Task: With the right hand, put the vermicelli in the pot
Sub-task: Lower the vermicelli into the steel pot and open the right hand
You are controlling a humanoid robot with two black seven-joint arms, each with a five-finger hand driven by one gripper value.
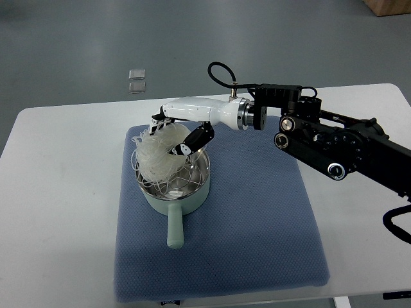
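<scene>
White right hand (174, 131) gripping vermicelli (157, 154) over pot (202, 192)

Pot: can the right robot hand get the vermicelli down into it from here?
Probably yes. The right robot hand holds the vermicelli directly over the open pot, strands already draping over the rim, with nothing in between.

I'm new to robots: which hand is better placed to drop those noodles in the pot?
Right hand: it grips the vermicelli directly above the pot. No left arm shows.

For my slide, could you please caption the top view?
Right hand holds vermicelli over the pot on a blue mat.
</scene>
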